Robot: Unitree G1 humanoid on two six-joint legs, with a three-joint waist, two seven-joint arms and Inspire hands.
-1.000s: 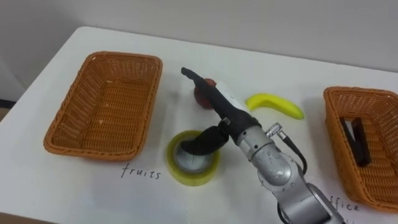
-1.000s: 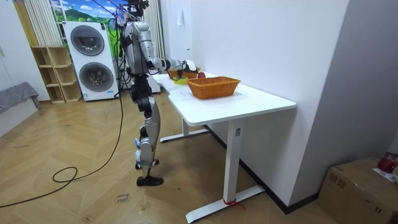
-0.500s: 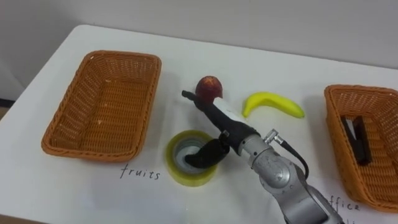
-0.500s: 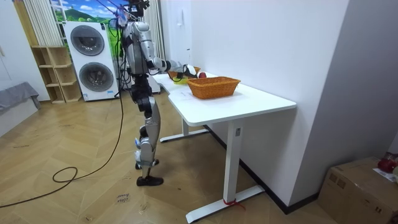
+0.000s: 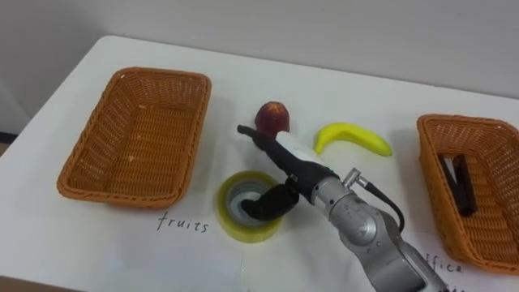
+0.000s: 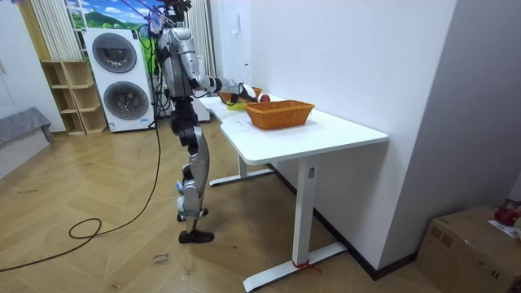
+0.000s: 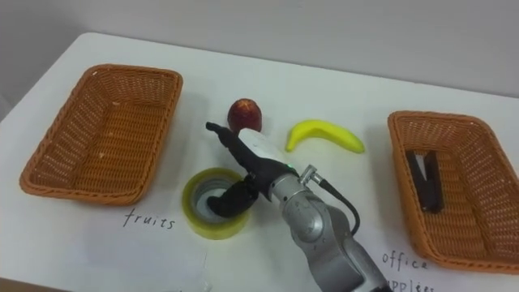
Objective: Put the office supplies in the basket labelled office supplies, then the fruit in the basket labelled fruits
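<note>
My right hand (image 5: 298, 167) hangs over the yellow tape roll (image 5: 243, 232) that lies flat on the white table (image 5: 340, 89) beside the word "fruits". Its thumb dips into the roll's hole while the fingers (image 5: 258, 135) stretch straight out above the far rim, stopping just short of the red apple (image 5: 273, 116). A banana (image 5: 353, 136) lies to the right of the apple. The fruits basket (image 5: 81, 158) at the left holds nothing. Inside the office basket (image 5: 491, 219) at the right lies a black stapler (image 5: 459, 183). In the room view I stand at the table's left side.
The near basket (image 6: 280, 113) sits on the white table (image 6: 326, 130) in the room view, with washing machines (image 6: 120, 77) and a shelf behind me. Bare tabletop lies between the two baskets, in front of the banana.
My right hand has drawn back from over the apple, so its fingertips now stop short of it. The thumb has come down into the roll's hole. The fruit and roll have not moved.
</note>
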